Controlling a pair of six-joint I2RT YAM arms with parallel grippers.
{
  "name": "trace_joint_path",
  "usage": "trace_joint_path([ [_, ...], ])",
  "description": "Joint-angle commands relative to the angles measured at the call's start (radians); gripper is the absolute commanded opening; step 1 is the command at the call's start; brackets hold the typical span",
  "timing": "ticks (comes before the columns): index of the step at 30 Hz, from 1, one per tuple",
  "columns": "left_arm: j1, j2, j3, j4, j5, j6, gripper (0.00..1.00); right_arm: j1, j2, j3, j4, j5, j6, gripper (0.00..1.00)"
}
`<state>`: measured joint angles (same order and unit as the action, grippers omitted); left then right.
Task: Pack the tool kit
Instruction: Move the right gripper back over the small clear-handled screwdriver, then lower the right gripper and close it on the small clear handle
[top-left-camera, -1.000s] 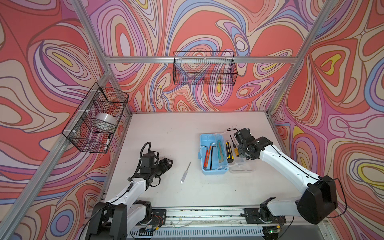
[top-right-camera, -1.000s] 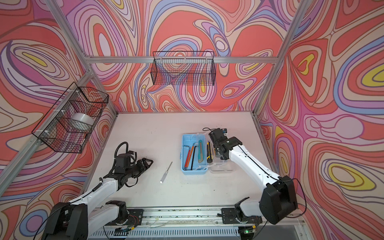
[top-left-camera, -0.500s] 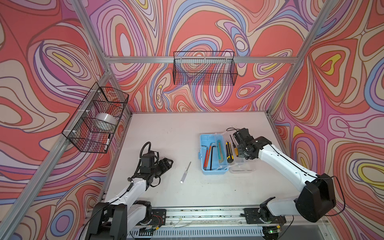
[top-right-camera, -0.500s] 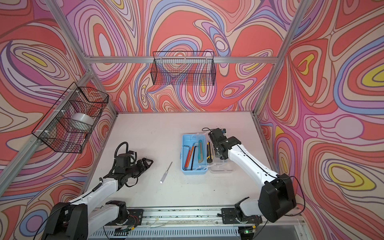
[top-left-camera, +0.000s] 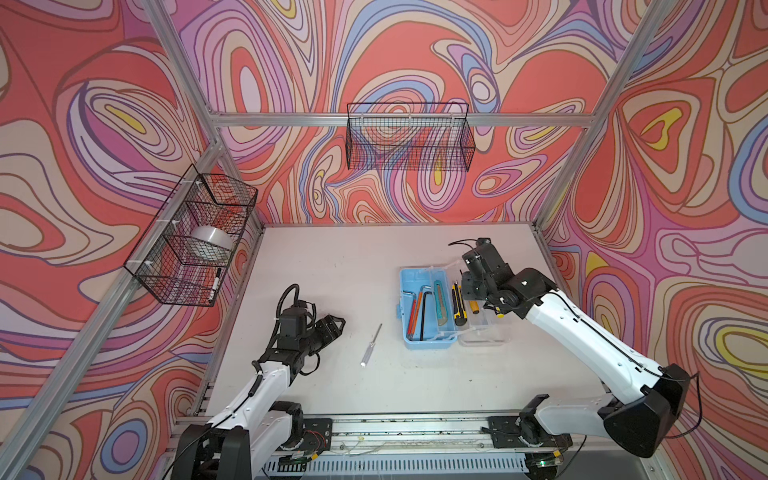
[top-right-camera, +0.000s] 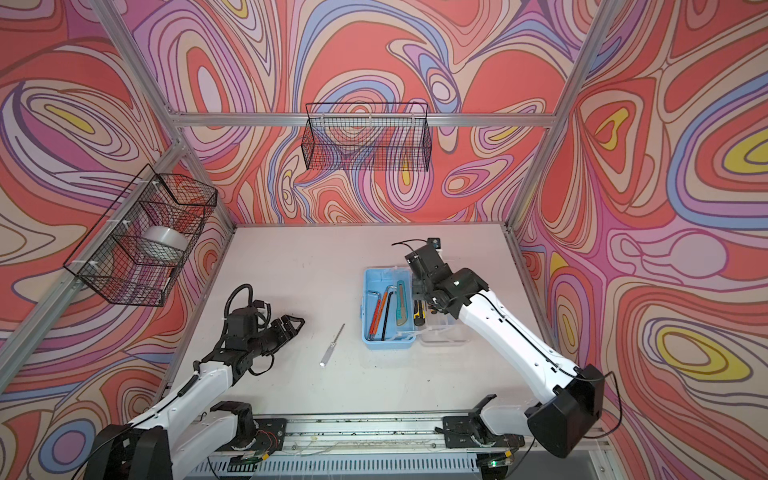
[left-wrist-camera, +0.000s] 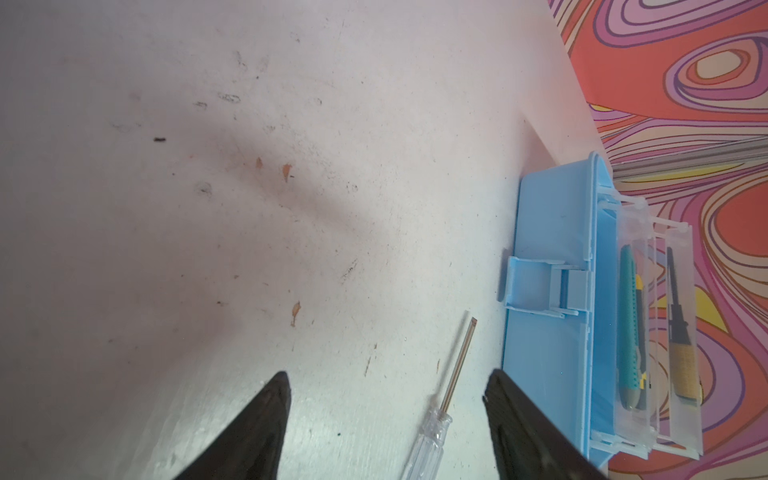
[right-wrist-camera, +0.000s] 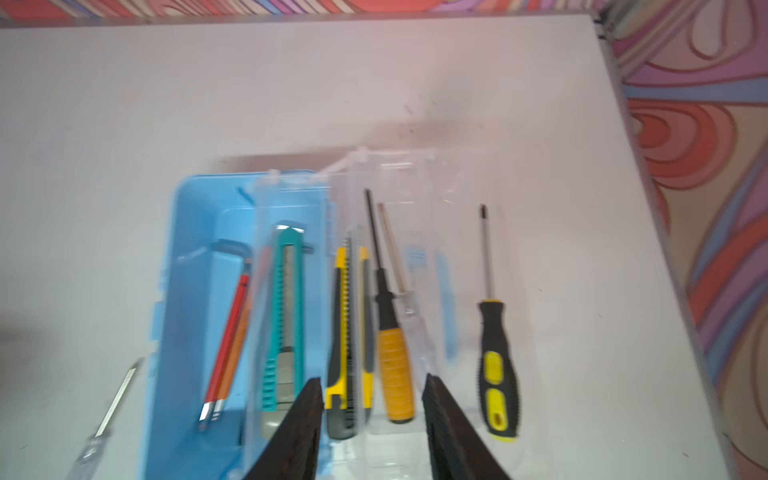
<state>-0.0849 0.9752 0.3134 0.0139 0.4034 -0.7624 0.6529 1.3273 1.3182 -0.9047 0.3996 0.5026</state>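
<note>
Tool kit box (top-left-camera: 430, 343) open mid-table; right gripper (right-wrist-camera: 372, 382) above it, fingers apart, seemingly empty (blurry); left gripper (left-wrist-camera: 386, 374) spread wide, empty, near clear screwdriver (top-left-camera: 371, 345).

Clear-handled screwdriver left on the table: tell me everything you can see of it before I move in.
The clear-handled screwdriver is slim: a transparent plastic handle and a thin metal shaft ending in a small flat tip. It lies flat on the white table, unpacked, between the open left gripper and the light-blue box, touching neither. Its handle points toward the robot's base, its tip toward the back wall, angled slightly toward the box. Only the table touches it.
</note>
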Motion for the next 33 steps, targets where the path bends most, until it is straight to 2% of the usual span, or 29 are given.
trace_joint_path([
  [1, 0.007, -0.020, 0.022, -0.038, -0.015, 0.006, 0.75, 0.101, 0.068, 0.020, 0.081, -0.024, 0.117, 0.43],
  [7, 0.007, -0.039, 0.017, -0.055, -0.021, 0.006, 0.74, 0.263, 0.223, 0.008, 0.251, -0.109, 0.308, 0.41],
  [11, 0.007, -0.063, 0.007, -0.065, -0.017, 0.002, 0.75, 0.329, 0.337, 0.042, 0.309, -0.160, 0.401, 0.40],
  [15, 0.007, -0.097, -0.002, -0.089, -0.019, 0.008, 0.75, 0.351, 0.428, 0.126, 0.284, -0.202, 0.426, 0.39],
  [20, 0.007, -0.125, -0.019, -0.094, -0.028, 0.011, 0.75, 0.363, 0.558, 0.175, 0.295, -0.308, 0.451, 0.35],
  [25, 0.008, -0.138, -0.017, -0.103, -0.034, 0.019, 0.75, 0.378, 0.686, 0.244, 0.246, -0.391, 0.433, 0.33],
  [33, 0.008, -0.158, -0.016, -0.129, -0.046, 0.029, 0.75, 0.397, 0.749, 0.263, 0.228, -0.453, 0.446, 0.33],
])
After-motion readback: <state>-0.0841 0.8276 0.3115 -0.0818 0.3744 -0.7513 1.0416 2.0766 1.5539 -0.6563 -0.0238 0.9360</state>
